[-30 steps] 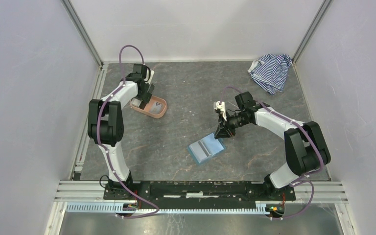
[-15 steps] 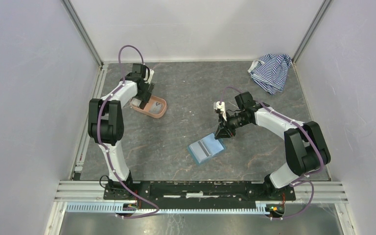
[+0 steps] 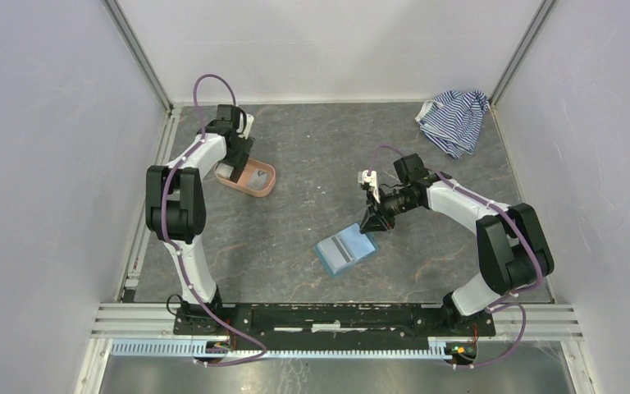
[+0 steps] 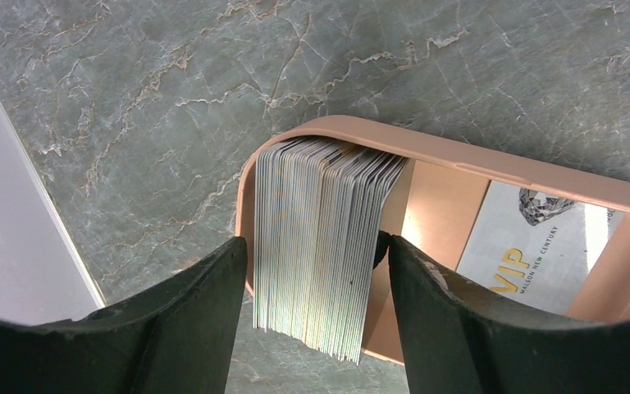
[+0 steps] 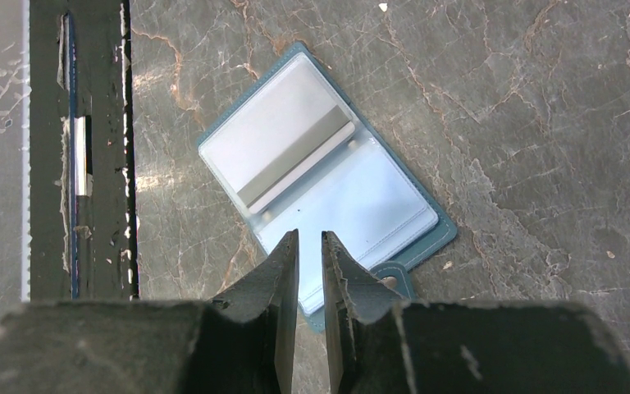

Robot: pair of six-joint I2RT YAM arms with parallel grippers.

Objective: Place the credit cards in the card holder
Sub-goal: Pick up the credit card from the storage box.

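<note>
A thick stack of whitish credit cards (image 4: 320, 246) stands on edge at the left end of a salmon-pink oval tray (image 4: 459, 152). My left gripper (image 4: 316, 242) straddles the stack, open. Its right finger touches the stack and a thin gap shows at its left finger. Another card printed "VIP" (image 4: 533, 254) lies flat in the tray. The teal card holder (image 5: 320, 172) lies unfolded mid-table, light blue inside up, its snap tab (image 5: 394, 283) at its far right edge. My right gripper (image 5: 310, 238) hovers over that edge, its jaws a narrow slit apart with nothing between them.
The tray (image 3: 264, 187) sits far left near the wall, the card holder (image 3: 344, 249) right of centre. A blue-and-white striped cloth (image 3: 454, 119) is bunched in the far right corner. A black rail (image 5: 78, 148) runs along the table's near edge.
The left jaws have narrowed around the card stack, and the left gripper and tray have shifted slightly to the left. The right arm and the card holder are unmoved.
</note>
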